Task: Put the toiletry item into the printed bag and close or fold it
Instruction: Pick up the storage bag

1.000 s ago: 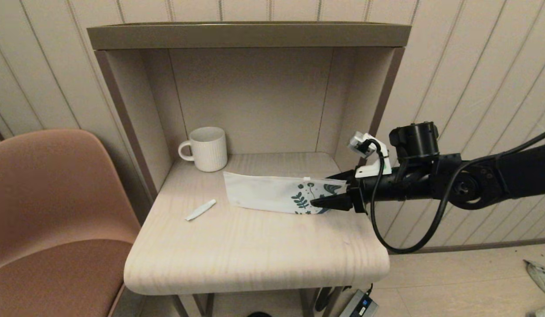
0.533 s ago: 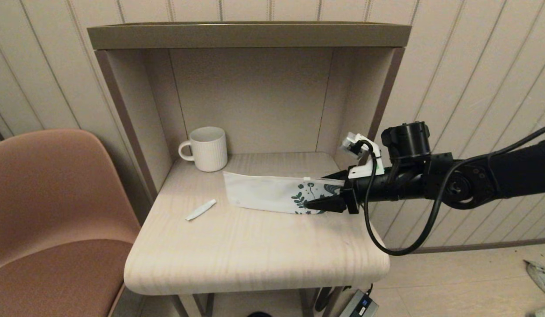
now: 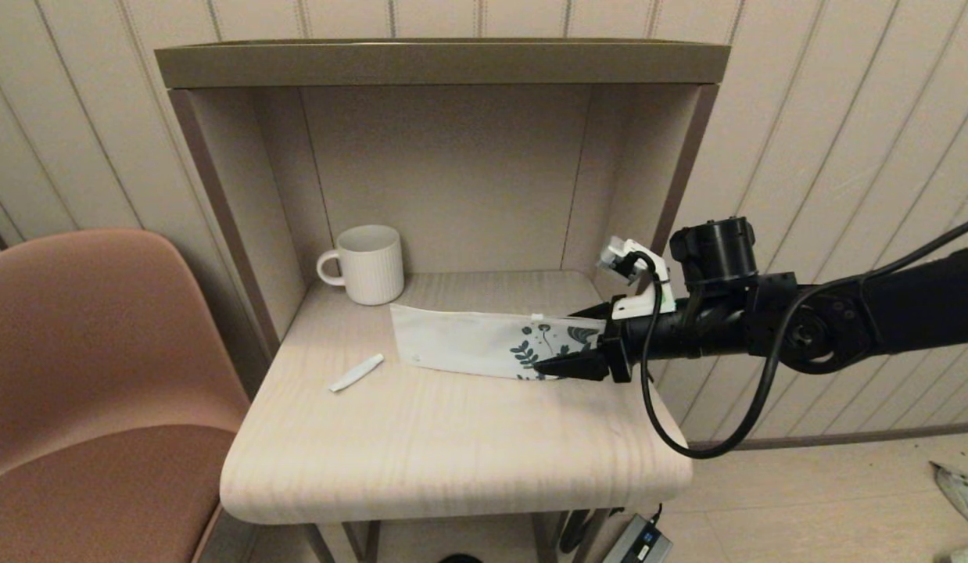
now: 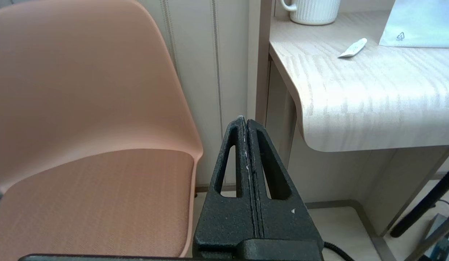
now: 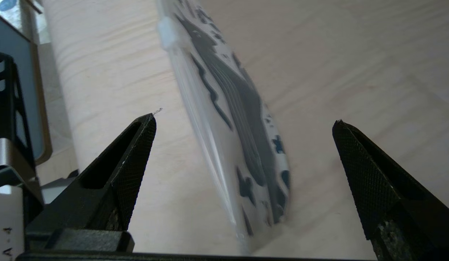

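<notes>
The right end effector [image 3: 566,348] reaches level from three o'clock, jaws wide apart astride the printed bag's [image 3: 484,346] leafy end. The left end effector [image 4: 246,125] hangs closed beside the table [image 4: 355,98].

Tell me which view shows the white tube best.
The left wrist view: the tube lies unobstructed and closest on the tabletop. The head view shows it whole but smaller, left of the bag. The right wrist view misses it.

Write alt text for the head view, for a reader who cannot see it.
The right gripper, open, reaches in level over the leaf-printed end of a flat white bag on a pale wooden table. A small white tube lies apart to the bag's left, and a white mug stands behind.
</notes>
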### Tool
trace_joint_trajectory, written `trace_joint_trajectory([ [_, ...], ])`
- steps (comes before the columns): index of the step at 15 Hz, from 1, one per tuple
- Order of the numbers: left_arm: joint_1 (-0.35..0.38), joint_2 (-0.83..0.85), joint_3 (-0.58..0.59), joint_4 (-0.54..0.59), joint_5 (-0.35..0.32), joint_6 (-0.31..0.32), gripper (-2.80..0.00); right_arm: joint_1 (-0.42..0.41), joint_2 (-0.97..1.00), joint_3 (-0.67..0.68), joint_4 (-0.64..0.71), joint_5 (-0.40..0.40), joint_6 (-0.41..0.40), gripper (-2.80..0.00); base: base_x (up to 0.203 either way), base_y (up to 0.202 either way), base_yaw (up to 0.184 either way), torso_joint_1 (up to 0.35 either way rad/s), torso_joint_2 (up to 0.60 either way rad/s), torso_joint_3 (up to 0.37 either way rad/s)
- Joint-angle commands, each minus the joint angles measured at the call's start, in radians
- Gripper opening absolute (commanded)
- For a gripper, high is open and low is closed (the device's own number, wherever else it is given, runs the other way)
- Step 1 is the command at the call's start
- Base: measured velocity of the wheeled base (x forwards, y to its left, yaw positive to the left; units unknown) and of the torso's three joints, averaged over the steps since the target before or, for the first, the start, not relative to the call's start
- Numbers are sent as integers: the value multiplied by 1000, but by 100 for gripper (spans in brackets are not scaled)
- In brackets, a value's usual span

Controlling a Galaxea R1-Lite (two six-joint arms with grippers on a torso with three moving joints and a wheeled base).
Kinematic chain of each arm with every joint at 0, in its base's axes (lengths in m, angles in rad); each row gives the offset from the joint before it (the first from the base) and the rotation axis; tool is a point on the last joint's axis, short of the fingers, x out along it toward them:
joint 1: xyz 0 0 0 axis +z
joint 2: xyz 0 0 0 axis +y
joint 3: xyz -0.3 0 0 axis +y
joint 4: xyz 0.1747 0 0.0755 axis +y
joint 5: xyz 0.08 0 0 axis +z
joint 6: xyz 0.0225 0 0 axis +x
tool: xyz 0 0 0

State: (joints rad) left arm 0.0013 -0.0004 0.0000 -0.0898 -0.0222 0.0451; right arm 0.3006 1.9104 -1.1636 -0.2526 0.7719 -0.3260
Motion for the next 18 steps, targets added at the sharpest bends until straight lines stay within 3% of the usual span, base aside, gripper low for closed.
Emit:
trace_joint_trajectory([
  [1,0,0,0,-1,-1,-1,-280,0,1,-2,-2,4,-2,0,0,0,0,0,0,0],
  [18,0,0,0,-1,-1,1,-280,2,-8,9,-4,12,-7,0,0,0,0,0,0,0],
])
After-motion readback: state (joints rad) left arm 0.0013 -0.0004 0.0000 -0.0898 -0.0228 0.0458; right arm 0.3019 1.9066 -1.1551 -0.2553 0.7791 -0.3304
